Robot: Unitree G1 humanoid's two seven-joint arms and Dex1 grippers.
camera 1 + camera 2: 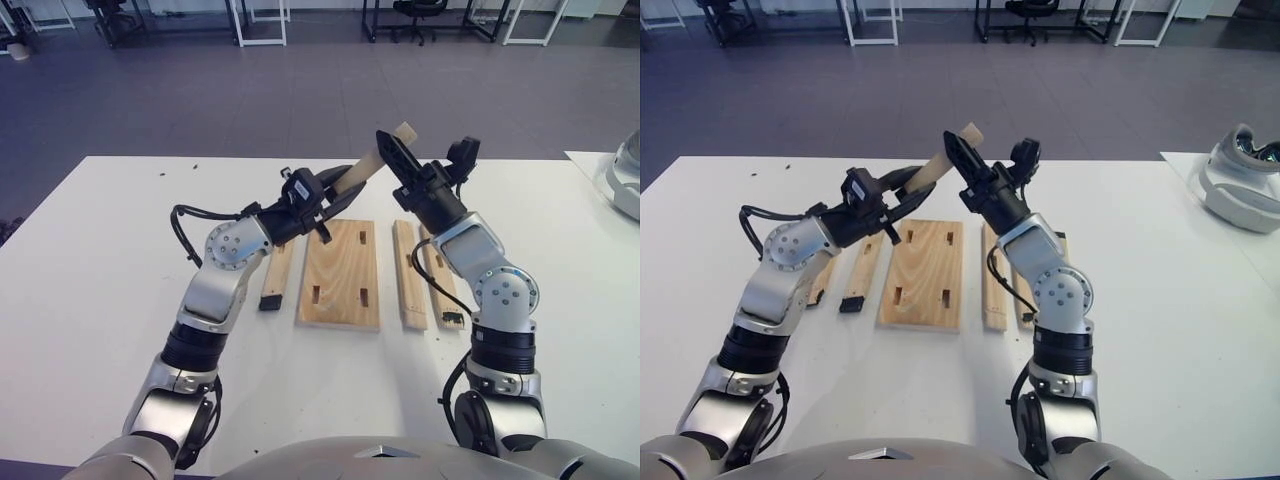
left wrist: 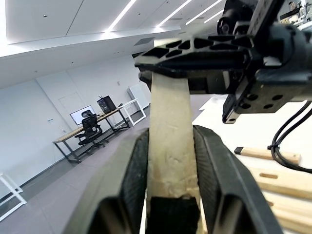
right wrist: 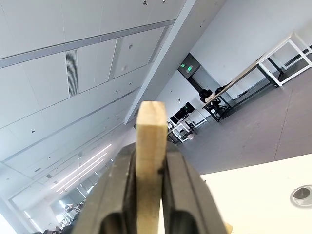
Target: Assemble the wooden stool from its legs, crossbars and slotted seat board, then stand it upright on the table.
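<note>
At the left of the table (image 1: 100, 250), a loose bar (image 1: 278, 270) lies flat just beside the left edge of the seat board (image 1: 340, 270), its long axis running near to far.

Above it, the left gripper (image 1: 335, 188) is clamped on the lower end of the held bar (image 1: 368, 163). The left wrist view shows the wood seated between both fingers (image 2: 131, 175). This bar is in the air over the far edge of the seat board and touches nothing on the table. Its long axis climbs from the left gripper up, to the right and away.

The right gripper (image 1: 393, 152) pinches the same bar close to its upper end, with only a short tip of wood past the fingers (image 3: 178, 180). So both claws are closed on one bar, the left one lower and nearer and the right one higher and farther.

The seat board lies flat directly below, between the two arms, with its slots (image 1: 363, 297) facing up. To go into a slot, the bar would probably have to swing from this slant to upright. One gripper would likely have to let go first.

Right of the board, two bars (image 1: 408, 275) lie side by side, parallel to it and partly under the right arm.
</note>
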